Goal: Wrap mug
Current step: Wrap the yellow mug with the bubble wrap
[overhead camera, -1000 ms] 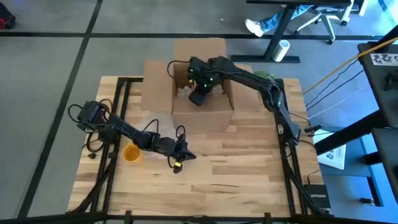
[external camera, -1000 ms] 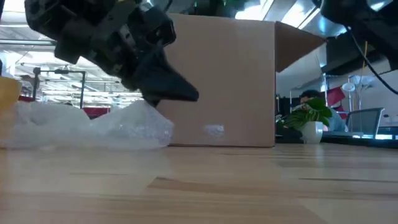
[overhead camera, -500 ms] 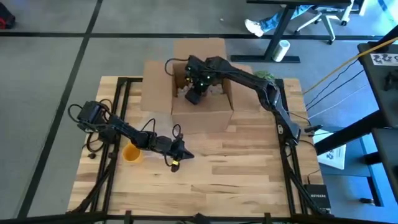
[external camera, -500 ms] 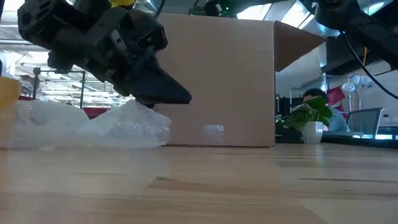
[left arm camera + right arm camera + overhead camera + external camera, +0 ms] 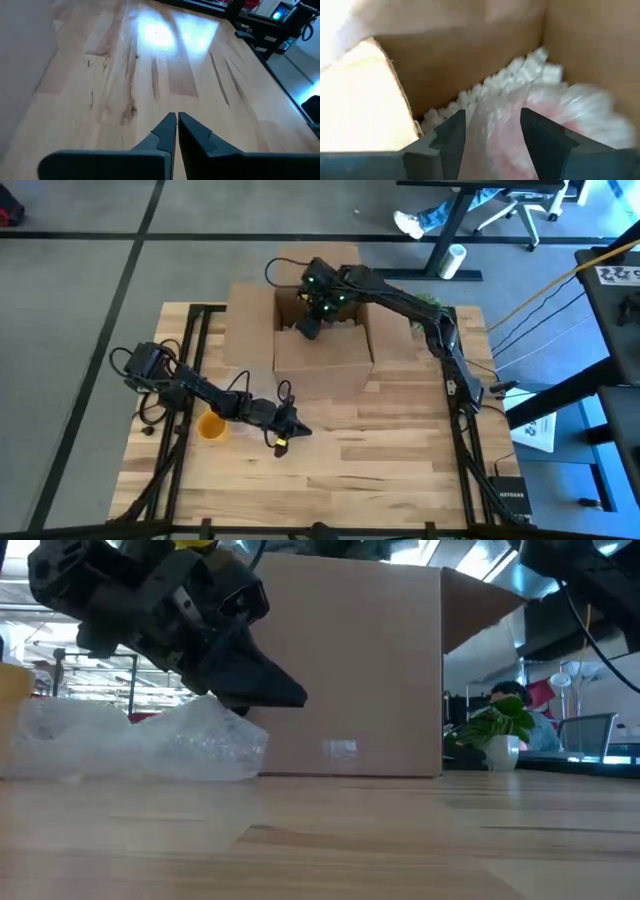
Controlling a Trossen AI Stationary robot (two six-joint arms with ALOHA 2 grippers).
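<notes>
We are finding bare worktop (image 5: 380,450) lying open ahead of the left pincer (image 5: 177,119), whose tips are pressing together. Behind it the cardboard box (image 5: 320,360) is walling off the far side. Bubble wrap (image 5: 140,745) and a yellow cup (image 5: 211,426) are crowding the left. Inside the box, packing peanuts (image 5: 520,75) and a wrapped bundle (image 5: 560,120) are filling the room around the spread right pincer (image 5: 492,131).

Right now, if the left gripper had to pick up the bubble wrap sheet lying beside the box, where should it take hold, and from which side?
Probably the loose raised edge of the bubble wrap sheet nearest the cardboard box, coming from above. It lies crumpled on the table, so that raised fold gives the fingers something to pinch. The left gripper, now shut, hangs over bare worktop in front of the wrap.
</notes>
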